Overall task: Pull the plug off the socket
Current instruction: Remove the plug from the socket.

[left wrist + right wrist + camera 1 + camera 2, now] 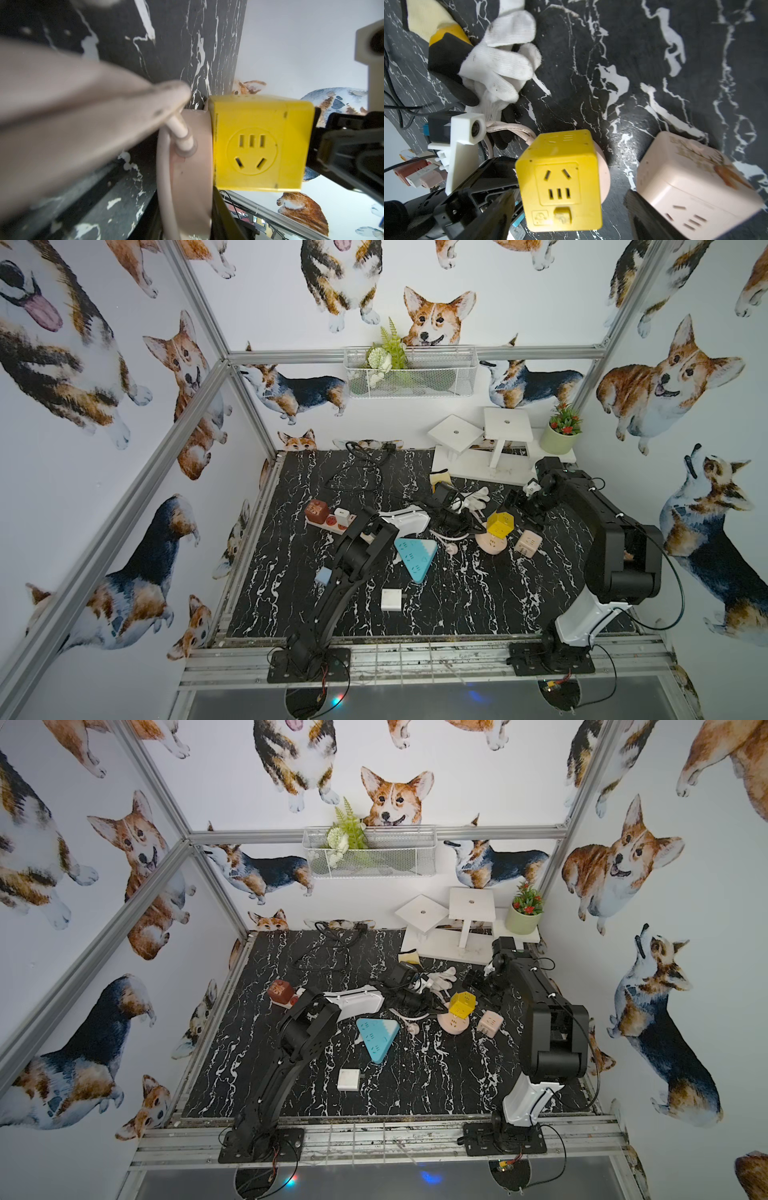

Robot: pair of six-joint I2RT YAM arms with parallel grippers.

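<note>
— Plug first: where is it sitting?
— The yellow cube plug (500,524) is sitting tilted on the round pink socket (490,546), flush against its face, on the black marbled worktop (478,605). It is lying nearer the right edge than the left, about midway between the front and far edges.
— What are the left fingers doing?
— The left gripper (173,94) is hanging low on the side of the cube facing the left edge. Its fingers (104,116) are gripping the round pink socket, one on each side, and their tips are resting where the white cable (182,135) is entering the socket.
— And the right?
— The right gripper (569,199) is hanging just beyond the cube, toward the far right corner, with its fingers (500,214) standing wide apart, one showing on each side of the yellow body in the wrist view.
— Anything crowding it?
— A pale pink cube socket (691,180) is lying just beside it, toward the right edge, white gloves (502,62) are lying toward the far edge, and a blue triangular strip (415,558) is lying nearer the middle
</note>
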